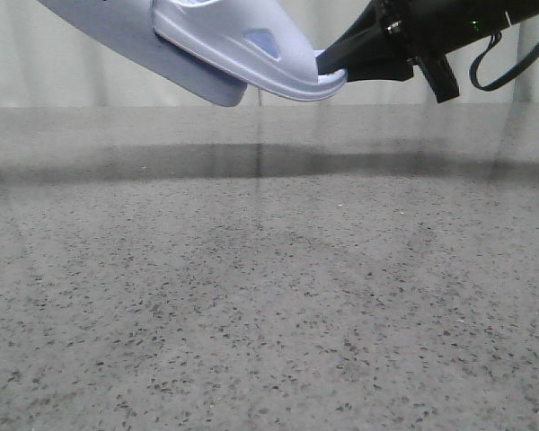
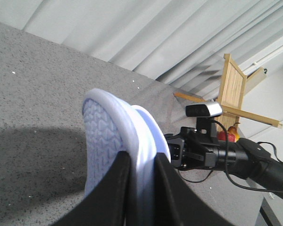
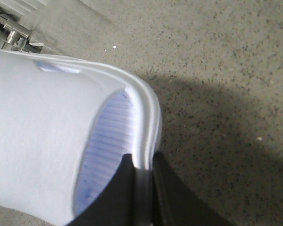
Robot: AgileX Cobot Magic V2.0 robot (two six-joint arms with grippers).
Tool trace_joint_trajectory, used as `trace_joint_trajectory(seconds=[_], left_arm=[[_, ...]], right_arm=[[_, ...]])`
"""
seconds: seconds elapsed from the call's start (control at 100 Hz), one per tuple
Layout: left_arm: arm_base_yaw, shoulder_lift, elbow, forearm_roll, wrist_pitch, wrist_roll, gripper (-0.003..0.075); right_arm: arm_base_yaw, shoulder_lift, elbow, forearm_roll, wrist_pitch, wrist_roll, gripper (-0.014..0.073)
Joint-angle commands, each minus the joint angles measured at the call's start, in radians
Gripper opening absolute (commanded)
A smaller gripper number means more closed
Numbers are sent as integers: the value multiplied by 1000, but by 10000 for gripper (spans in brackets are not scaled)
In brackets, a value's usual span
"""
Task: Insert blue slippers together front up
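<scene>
Speckled grey bench (image 1: pixel 269 305) below. Blue slippers (image 1: pixel 242 45) aloft at upper left of frame, nested, long axis sloping down rightward. Right tool (image 1: pixel 332 61) clamped on lower right tip; left tool (image 2: pixel 142 188) clamped on opposite end.

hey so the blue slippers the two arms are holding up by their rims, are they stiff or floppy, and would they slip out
The blue slippers look fairly stiff: pinched only at the rim by both grippers, they keep their shape in the air without sagging. Probably light, being moulded rubber. The left gripper clamps a thin edge, so a twist might loosen them.
</scene>
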Motion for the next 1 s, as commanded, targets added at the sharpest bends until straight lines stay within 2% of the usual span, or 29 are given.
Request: trace_joint_trajectory(seconds=[0.0, 0.17, 0.35, 0.41, 0.67, 0.83, 0.99], left_arm=[[-24, -23, -28, -54, 128, 4, 15], [0, -25, -28, -58, 128, 4, 15], [53, -25, -28, -56, 128, 4, 15], [68, -25, -28, -54, 128, 4, 15], [72, -24, -28, -54, 128, -15, 15], [72, -24, -22, -49, 128, -15, 15], [42, -24, 9, -19, 36, 13, 15]], right_arm=[[27, -46, -49, 66, 193, -32, -106], [4, -46, -49, 21, 188, -19, -80], [-71, -46, -49, 7, 248, 10, 85], [-105, -46, -49, 3, 276, 28, 113], [-255, -52, -49, 2, 421, 31, 121], [-331, -79, -49, 2, 444, 36, 121], [-359, -113, -49, 0, 446, 36, 120]])
